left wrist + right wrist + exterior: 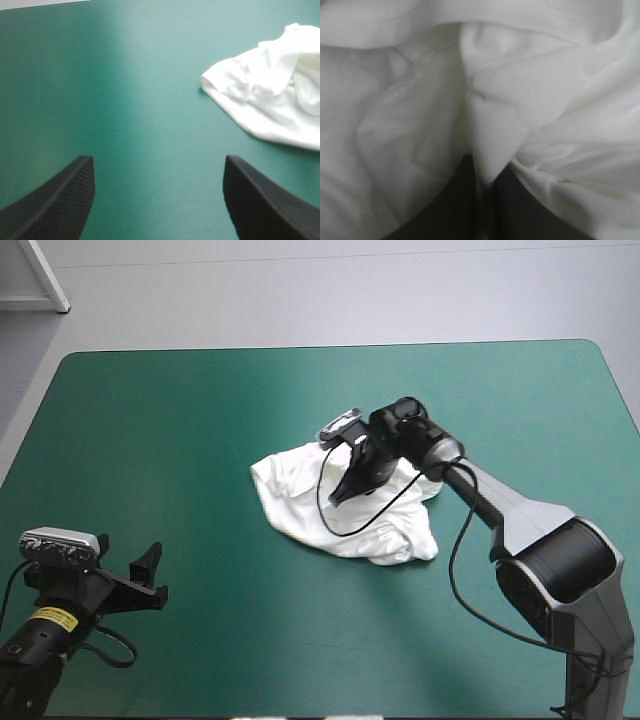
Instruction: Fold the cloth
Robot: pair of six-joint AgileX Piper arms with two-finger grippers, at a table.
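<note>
The white T-shirt (345, 510) lies as a crumpled heap near the middle of the teal-green table. My right gripper (345, 490) reaches down onto the heap's upper part, shut on the T-shirt. In the right wrist view a ridge of white cloth (487, 150) is pinched between the two black fingers, and cloth fills everything around them. My left gripper (150, 575) hovers well above the near left part of the table, open, nothing between its fingers (55, 210). From there the T-shirt (270, 95) lies well ahead and off to the right.
Bare teal-green cover (160, 440) surrounds the heap on all sides. The table's far edge (320, 348) runs behind the T-shirt, with pale floor beyond it.
</note>
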